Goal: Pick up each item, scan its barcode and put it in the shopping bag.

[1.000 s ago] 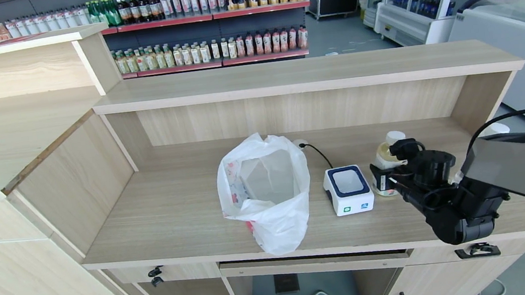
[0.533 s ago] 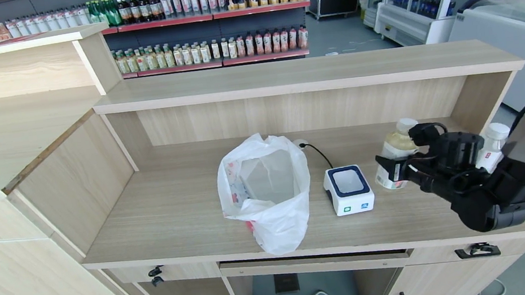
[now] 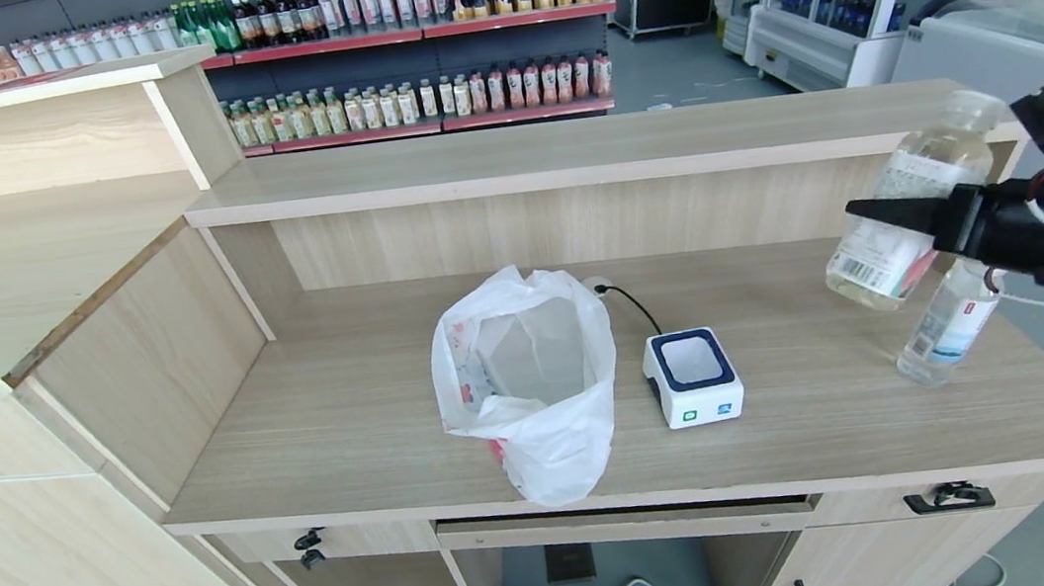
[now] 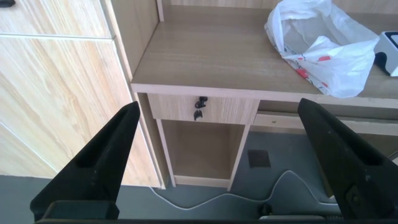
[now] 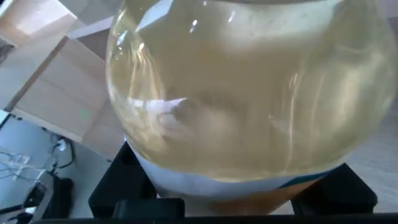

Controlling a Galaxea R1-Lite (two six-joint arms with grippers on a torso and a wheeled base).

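My right gripper (image 3: 913, 230) is shut on a bottle of pale yellow drink (image 3: 910, 210) with a white cap, held tilted in the air above the right end of the counter. That bottle's round shoulder (image 5: 249, 93) sits right before the right wrist camera. A second, clear bottle (image 3: 943, 329) stands on the counter just below it. The white scanner (image 3: 692, 377) sits mid-counter, right of the open white shopping bag (image 3: 533, 381). My left gripper (image 4: 217, 168) hangs open below and in front of the counter's left end, with the shopping bag (image 4: 323, 40) farther off.
The counter (image 3: 378, 420) has a raised back shelf (image 3: 604, 148) above it and a taller side cabinet (image 3: 28, 244) on the left. A black cable (image 3: 633, 304) runs from the scanner to the back. Drawers and handles (image 4: 199, 109) sit under the counter edge.
My right gripper has lifted the yellow bottle off the counter, up and to the right. The clear bottle behind it now stands uncovered.
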